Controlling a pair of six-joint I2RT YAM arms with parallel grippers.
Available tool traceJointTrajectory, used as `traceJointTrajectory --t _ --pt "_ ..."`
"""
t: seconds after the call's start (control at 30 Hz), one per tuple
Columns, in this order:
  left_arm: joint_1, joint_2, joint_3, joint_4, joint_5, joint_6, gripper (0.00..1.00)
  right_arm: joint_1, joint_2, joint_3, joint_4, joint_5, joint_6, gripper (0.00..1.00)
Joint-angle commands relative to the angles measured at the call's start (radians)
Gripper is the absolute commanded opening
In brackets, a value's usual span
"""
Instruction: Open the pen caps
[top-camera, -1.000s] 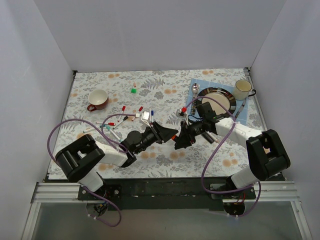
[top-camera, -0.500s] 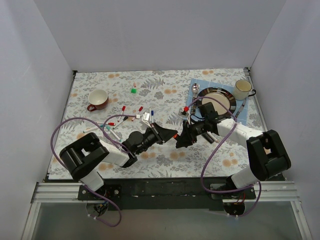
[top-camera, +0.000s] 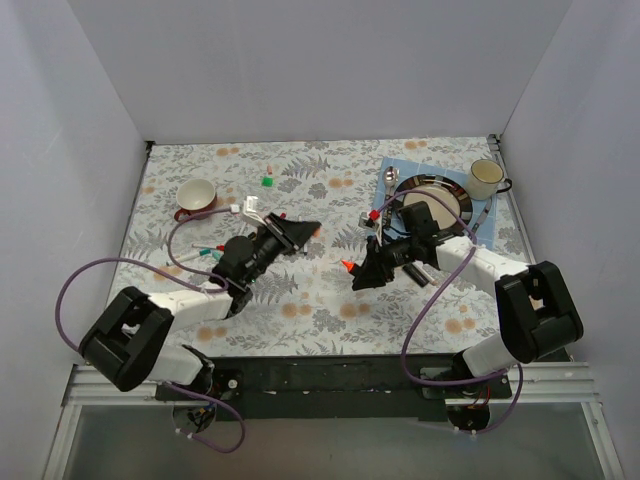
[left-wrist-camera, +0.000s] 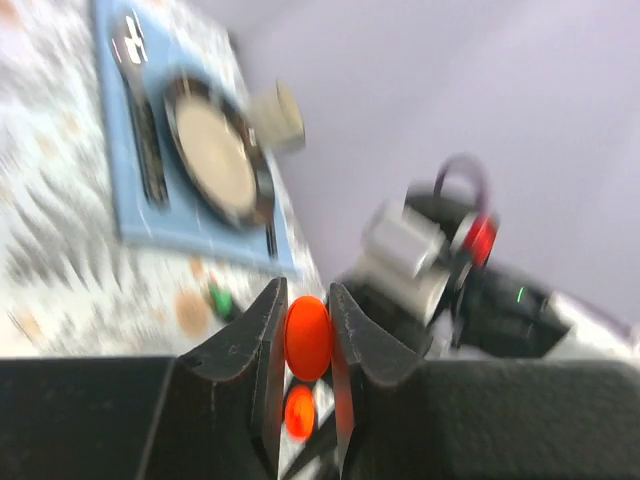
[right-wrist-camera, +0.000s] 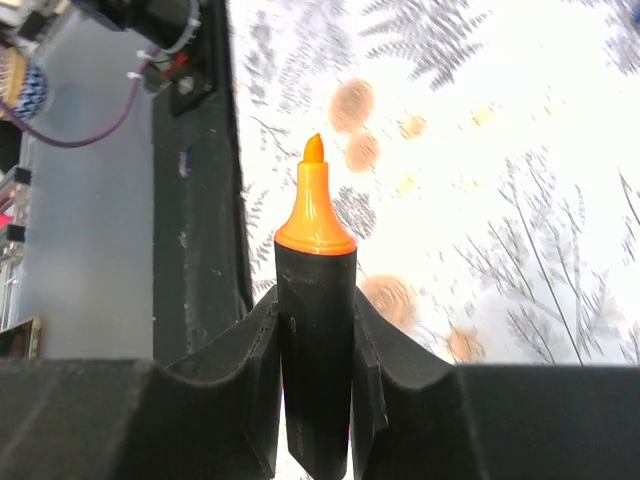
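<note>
1. Your left gripper (left-wrist-camera: 306, 300) is closed tight on the orange cap (left-wrist-camera: 307, 340), which it holds apart from the marker.
2. Your right gripper (right-wrist-camera: 315, 296) clamps the black marker (right-wrist-camera: 315, 390) by its barrel above the worktop (top-camera: 330, 305), probably as the anchor, leaving the orange tip (right-wrist-camera: 314, 200) bare.

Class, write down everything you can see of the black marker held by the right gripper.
The marker has a thick, matt black plastic-looking barrel and an orange collar tapering to a bare, uncapped nib. The right gripper clamps its barrel, holding it above the floral tablecloth.
</note>
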Motion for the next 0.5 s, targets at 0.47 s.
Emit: traceJointTrajectory --t 0.47 --pt "0.518 0.209 0.412 -0.461 0.197 0.175 0.00 -0.024 -0.102 -0.003 -0.065 0.143 -0.048 0.01"
